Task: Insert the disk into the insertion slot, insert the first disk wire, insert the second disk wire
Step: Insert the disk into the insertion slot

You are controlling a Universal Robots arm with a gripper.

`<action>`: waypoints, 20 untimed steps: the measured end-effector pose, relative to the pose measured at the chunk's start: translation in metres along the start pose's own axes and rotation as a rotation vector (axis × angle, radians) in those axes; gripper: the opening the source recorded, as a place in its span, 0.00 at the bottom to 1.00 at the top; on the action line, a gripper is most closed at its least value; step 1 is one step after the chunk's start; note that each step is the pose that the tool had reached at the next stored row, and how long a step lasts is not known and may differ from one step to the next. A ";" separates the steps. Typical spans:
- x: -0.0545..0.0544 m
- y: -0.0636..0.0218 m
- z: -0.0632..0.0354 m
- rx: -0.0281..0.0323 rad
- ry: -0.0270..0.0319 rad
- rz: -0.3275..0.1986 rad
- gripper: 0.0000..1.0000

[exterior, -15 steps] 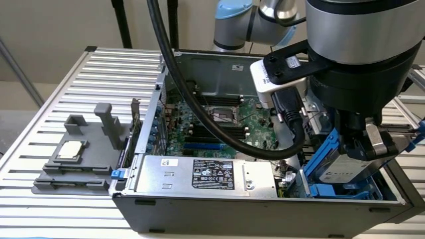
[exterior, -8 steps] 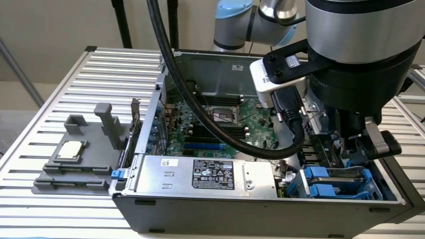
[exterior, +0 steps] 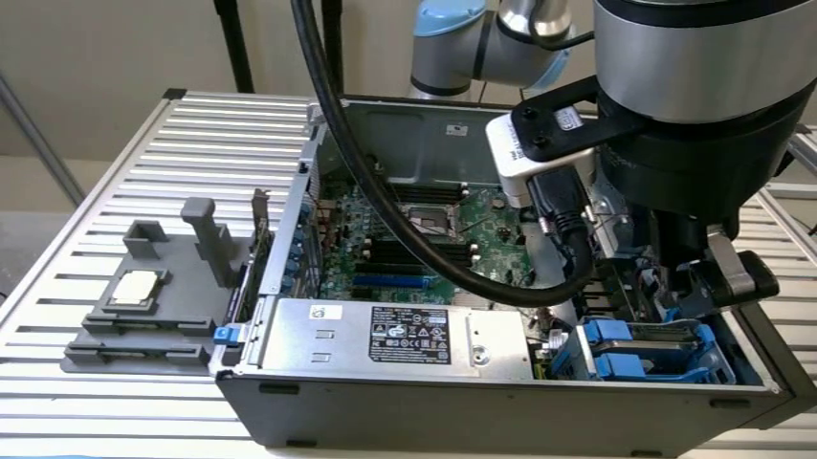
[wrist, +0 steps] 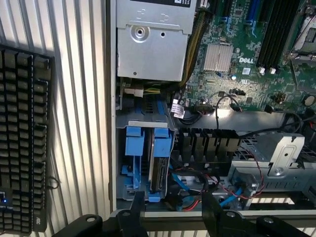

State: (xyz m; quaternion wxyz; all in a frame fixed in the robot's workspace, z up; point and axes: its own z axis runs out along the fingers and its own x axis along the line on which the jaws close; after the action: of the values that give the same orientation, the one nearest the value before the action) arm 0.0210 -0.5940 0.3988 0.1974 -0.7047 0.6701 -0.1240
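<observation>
**Open computer case (exterior: 511, 413) on a slatted worktop (exterior: 77, 229).** The tool (wrist: 175, 217) hangs just over the insertion slot (wrist: 147, 123). Its two dark fingers (wrist: 137, 213) are spread wide and grip nothing. Past them, the disk (wrist: 159, 168) sits inside the slot in its blue frame. It stands on edge with its thin side toward the wrist camera. Its long axis runs from the tool's end of the slot toward the power supply (exterior: 383, 335). Red and blue cables (wrist: 195, 195) lie just beside the slot; whether they reach the disk cannot be told. Beyond the slot lie the power supply and the motherboard (exterior: 422, 220). A keyboard (wrist: 24, 138) lies outside the case, well apart from the slot.
</observation>
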 end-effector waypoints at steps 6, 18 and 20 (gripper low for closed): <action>0.001 -0.0193 0.0083 -0.0402 -0.0007 0.004 0.58; 0.003 -0.0518 0.0167 -0.1611 -0.0038 0.018 0.58; 0.003 -0.0567 0.0180 -0.1795 -0.0043 0.020 0.58</action>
State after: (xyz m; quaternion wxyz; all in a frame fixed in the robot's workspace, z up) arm 0.0799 -0.5940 0.4077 0.1361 -0.7131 0.6851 -0.0600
